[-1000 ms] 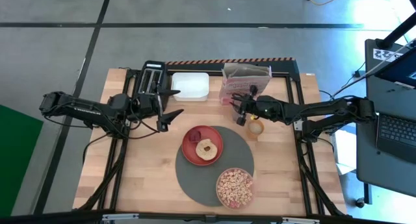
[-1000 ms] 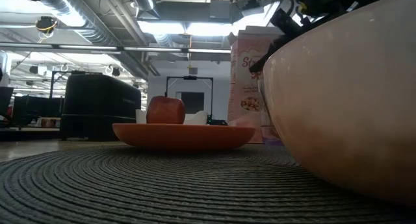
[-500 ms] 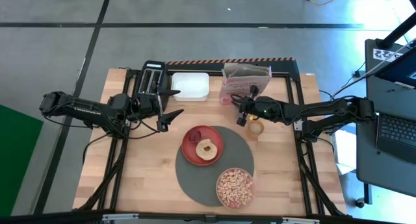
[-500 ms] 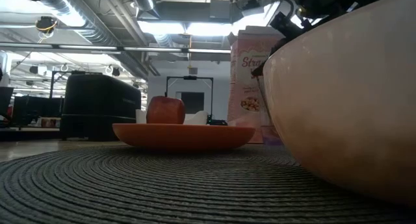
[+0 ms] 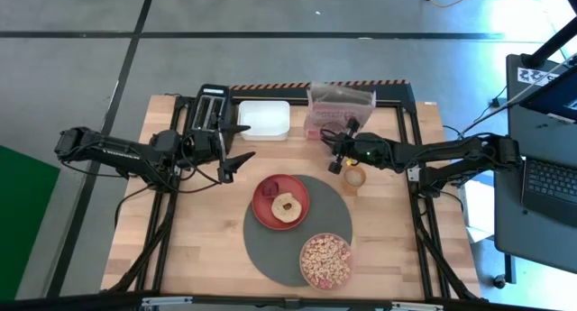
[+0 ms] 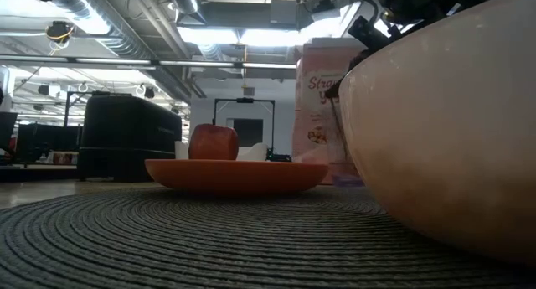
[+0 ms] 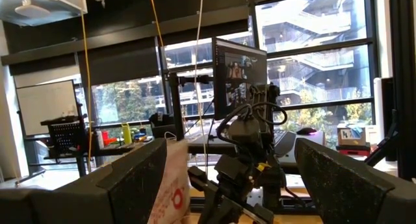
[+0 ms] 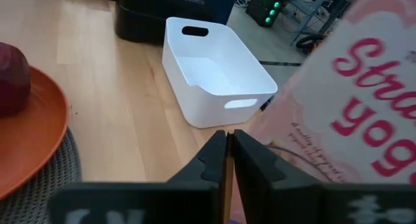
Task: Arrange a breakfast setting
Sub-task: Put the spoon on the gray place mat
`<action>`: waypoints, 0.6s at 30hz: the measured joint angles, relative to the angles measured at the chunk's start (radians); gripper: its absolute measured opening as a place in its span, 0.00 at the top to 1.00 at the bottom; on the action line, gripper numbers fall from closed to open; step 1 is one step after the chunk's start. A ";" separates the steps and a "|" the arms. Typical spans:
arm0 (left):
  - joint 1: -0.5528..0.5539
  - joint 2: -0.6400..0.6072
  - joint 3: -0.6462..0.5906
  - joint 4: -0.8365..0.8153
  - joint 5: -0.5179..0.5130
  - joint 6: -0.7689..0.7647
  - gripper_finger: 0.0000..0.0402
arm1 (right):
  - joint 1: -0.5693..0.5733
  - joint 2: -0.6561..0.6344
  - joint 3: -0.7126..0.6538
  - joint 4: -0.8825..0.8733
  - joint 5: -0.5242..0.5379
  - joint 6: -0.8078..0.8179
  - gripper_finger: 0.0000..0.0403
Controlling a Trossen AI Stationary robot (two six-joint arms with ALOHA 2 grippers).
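Right gripper (image 5: pixel 335 151) with fingers pressed together on a thin gold spoon (image 8: pixel 225 175), beside the cereal box (image 5: pixel 339 111) and above the table, presumably for carrying toward the bowl (image 5: pixel 325 260); left gripper (image 5: pixel 240 141) spread open, idle by the toaster (image 5: pixel 209 111).

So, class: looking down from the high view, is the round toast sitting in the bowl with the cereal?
No. The round toast lies on the red plate, while the pink bowl sits apart on the mat.
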 joint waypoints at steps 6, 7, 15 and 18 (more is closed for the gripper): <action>0.000 0.000 0.000 0.000 0.000 0.000 0.17 | 0.001 -0.006 0.000 0.006 0.000 0.001 0.95; 0.000 0.000 0.000 0.000 0.000 0.000 0.17 | 0.001 -0.009 0.000 0.010 0.000 0.002 0.94; 0.000 0.000 0.000 -0.004 0.000 -0.001 0.17 | 0.001 -0.058 0.000 0.003 -0.001 0.002 0.95; 0.000 0.000 0.000 -0.007 0.000 -0.001 0.17 | 0.001 -0.085 0.000 -0.014 -0.001 -0.001 0.95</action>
